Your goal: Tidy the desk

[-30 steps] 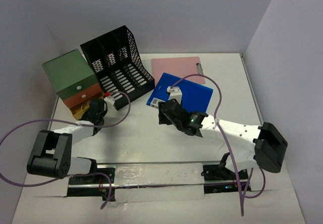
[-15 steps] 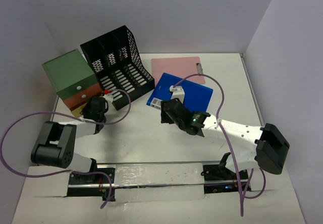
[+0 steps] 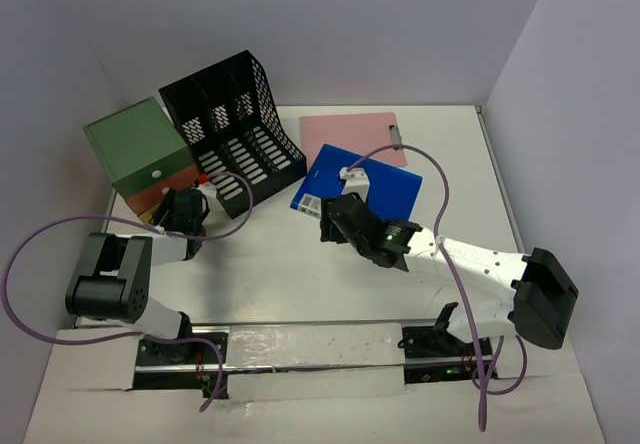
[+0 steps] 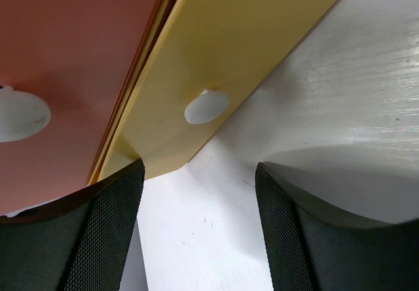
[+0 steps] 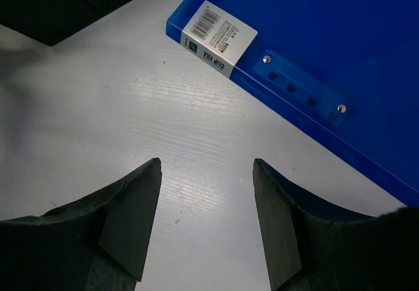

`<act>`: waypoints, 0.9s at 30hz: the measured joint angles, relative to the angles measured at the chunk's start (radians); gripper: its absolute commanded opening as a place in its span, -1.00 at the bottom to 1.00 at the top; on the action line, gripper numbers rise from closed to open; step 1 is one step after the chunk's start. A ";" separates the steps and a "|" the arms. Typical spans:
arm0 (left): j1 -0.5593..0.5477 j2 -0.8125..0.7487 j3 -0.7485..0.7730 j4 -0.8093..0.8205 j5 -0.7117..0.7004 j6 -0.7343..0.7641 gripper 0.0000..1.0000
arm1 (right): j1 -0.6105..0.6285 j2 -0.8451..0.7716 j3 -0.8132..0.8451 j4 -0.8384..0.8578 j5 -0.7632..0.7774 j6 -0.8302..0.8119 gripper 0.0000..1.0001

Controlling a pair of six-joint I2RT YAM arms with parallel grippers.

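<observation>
The desk (image 3: 280,274) is a white tabletop. At its left stands a green drawer box (image 3: 125,144). In the left wrist view I see its orange drawer front (image 4: 72,48) and the yellow drawer front (image 4: 249,35) with a white knob (image 4: 206,106). My left gripper (image 3: 175,200) (image 4: 200,173) is open just in front of the yellow drawer, holding nothing. A blue clip file (image 3: 368,186) (image 5: 327,35) lies mid-desk. My right gripper (image 3: 330,220) (image 5: 206,166) hovers open over bare desk beside the file's labelled corner.
A black mesh file organizer (image 3: 232,129) (image 5: 59,2) stands behind the left gripper, next to the drawer box. A pink clipboard (image 3: 355,134) lies behind the blue file. Pale walls enclose the desk. Purple cables loop from both arms.
My left gripper has opened and moved toward the drawer box; the yellow drawer sticks out less than before. The right arm has shifted slightly right, jaws unchanged.
</observation>
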 measured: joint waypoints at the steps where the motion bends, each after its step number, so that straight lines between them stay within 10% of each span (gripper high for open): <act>1: 0.000 0.000 0.000 0.001 0.001 0.001 0.53 | 0.000 0.000 0.000 0.000 0.000 0.000 0.30; 27: 0.019 -0.196 0.002 -0.132 0.159 -0.060 0.63 | -0.148 -0.096 -0.079 -0.006 -0.088 0.044 0.45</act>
